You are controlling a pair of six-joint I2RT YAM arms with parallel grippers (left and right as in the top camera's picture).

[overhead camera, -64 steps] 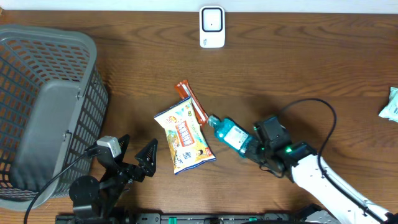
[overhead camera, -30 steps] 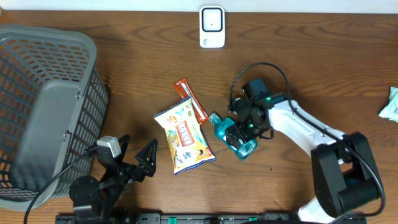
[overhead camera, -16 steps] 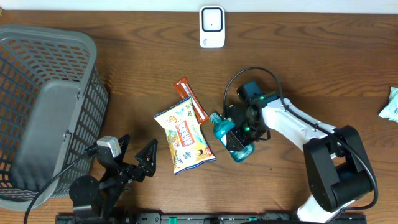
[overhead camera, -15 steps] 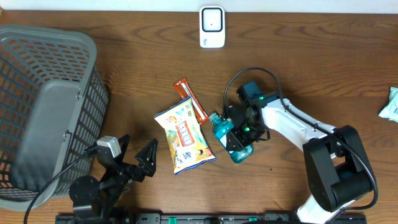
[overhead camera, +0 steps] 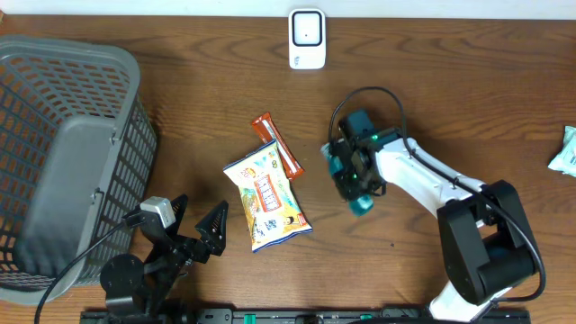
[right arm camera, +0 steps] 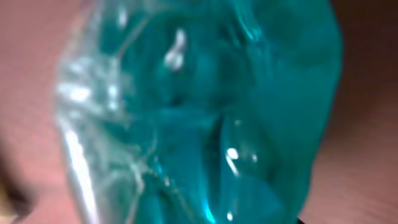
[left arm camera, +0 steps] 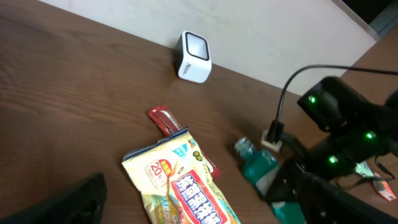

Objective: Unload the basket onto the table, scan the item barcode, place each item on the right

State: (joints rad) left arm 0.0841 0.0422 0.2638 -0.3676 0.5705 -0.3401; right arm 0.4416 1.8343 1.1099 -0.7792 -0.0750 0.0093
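The item, a teal bottle [overhead camera: 362, 205], is clamped in my right gripper [overhead camera: 353, 175], right of the table's middle. Only its teal ends show from under the arm in the overhead view. It fills the right wrist view as blurred teal plastic [right arm camera: 205, 112], and its cap end shows in the left wrist view [left arm camera: 258, 169]. No barcode can be made out. The white scanner [overhead camera: 307, 39] stands at the table's far edge, also in the left wrist view [left arm camera: 193, 57]. My left gripper [overhead camera: 193, 236] rests open near the front edge, holding nothing.
A yellow snack bag [overhead camera: 267, 200] and a red bar [overhead camera: 277, 146] lie left of the bottle. A big grey basket [overhead camera: 63, 162] fills the left side. A pale green packet [overhead camera: 565, 151] lies at the right edge.
My right gripper has closed on the teal bottle and turned it from lying beside the snack bag to under the wrist, slightly right. The left arm has not moved.
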